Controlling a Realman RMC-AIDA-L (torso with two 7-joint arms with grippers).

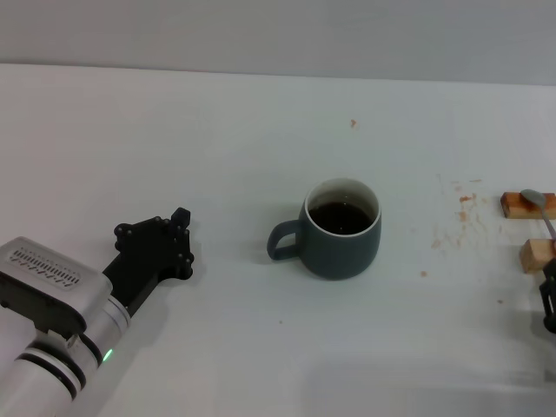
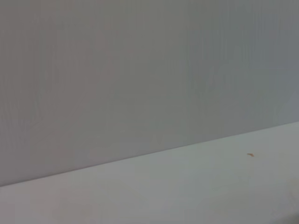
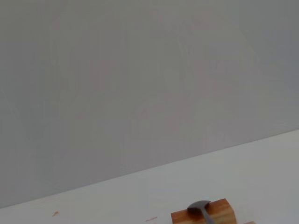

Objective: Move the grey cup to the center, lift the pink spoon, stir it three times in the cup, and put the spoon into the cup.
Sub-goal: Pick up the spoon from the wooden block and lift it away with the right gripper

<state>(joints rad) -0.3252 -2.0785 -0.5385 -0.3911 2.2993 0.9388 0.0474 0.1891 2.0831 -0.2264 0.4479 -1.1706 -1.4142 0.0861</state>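
Note:
The grey cup (image 1: 341, 230) stands upright near the middle of the white table (image 1: 261, 139). It holds dark liquid, and its handle points towards my left arm. The pink spoon (image 1: 534, 199) lies at the far right edge, across two tan wooden blocks. Its greyish bowl rests on the farther block (image 1: 514, 206), and its handle end runs out of view. The bowl also shows in the right wrist view (image 3: 200, 206). My left gripper (image 1: 178, 234) rests low on the table, well left of the cup and apart from it. My right gripper (image 1: 549, 300) shows only partly at the right edge, just in front of the spoon.
The nearer wooden block (image 1: 534, 254) sits under the spoon's handle. Small reddish crumbs (image 1: 463, 208) are scattered on the table between the cup and the blocks. The far table edge meets a grey wall (image 1: 278, 30).

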